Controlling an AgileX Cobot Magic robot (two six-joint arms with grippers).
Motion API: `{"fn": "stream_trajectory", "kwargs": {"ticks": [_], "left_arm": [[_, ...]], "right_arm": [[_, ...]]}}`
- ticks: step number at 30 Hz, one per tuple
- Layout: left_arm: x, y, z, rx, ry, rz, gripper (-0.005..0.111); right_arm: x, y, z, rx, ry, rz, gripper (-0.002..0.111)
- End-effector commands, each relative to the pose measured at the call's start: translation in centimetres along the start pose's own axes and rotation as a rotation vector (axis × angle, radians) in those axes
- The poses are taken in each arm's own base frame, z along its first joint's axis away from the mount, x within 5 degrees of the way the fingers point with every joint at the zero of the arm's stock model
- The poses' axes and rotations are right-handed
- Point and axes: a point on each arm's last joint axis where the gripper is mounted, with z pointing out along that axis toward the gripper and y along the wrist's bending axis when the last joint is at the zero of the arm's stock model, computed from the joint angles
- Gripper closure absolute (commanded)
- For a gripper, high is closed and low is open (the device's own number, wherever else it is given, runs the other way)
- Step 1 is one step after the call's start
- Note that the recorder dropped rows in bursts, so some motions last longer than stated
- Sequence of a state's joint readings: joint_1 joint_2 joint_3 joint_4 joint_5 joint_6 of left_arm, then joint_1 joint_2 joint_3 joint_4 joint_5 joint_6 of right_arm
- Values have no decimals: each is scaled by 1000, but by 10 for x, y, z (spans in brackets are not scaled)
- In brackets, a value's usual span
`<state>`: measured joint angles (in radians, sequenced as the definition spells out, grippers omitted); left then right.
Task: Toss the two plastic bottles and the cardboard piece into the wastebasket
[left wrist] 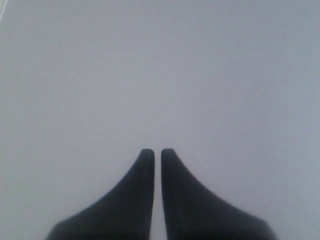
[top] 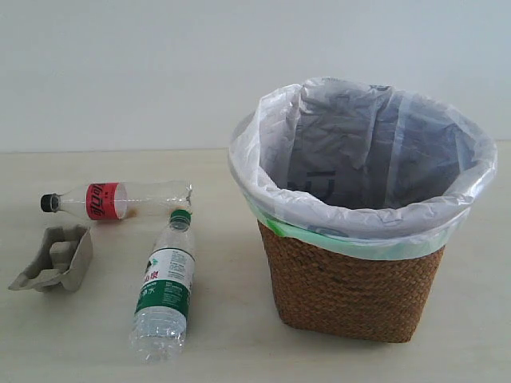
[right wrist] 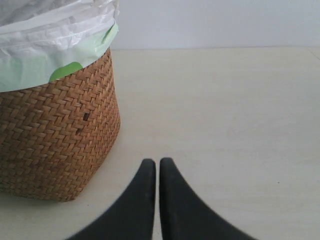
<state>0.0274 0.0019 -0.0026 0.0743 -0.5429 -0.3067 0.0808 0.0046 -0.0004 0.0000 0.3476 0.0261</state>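
The red-label bottle [top: 116,199] with a black cap lies on its side at the left of the table. Just in front of it lies the green-label bottle [top: 165,289], green cap pointing away. The grey-beige cardboard piece [top: 56,258] sits at the far left. The wicker wastebasket [top: 351,275], lined with a white bag, stands at the right and is empty; it also shows in the right wrist view [right wrist: 55,135]. My left gripper [left wrist: 157,151] is shut on nothing, facing a blank pale surface. My right gripper [right wrist: 157,161] is shut on nothing, over bare table beside the basket. Neither gripper appears in the exterior view.
The pale wooden table [top: 231,239] carries only these things. A plain white wall [top: 160,72] runs behind it. Bare tabletop [right wrist: 225,125] stretches beside the basket in the right wrist view.
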Motion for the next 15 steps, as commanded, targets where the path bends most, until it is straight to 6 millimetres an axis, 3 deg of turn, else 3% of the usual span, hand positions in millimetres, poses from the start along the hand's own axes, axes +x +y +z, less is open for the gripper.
{"fn": "stream_trajectory", "kwargs": {"ticks": [1,11,15], "left_arm": [[-19,-5,3,33,-112,-34,103],[-79,-17,29,-8,-48,105,103],[-91,-18,54,-46,95,116,103]], "right_arm": [[-1,-1,0,9,-14,-12,108],[-1,-1,0,9,-14,-12,108],[-1,-1,0,9,-14,-12,108]]}}
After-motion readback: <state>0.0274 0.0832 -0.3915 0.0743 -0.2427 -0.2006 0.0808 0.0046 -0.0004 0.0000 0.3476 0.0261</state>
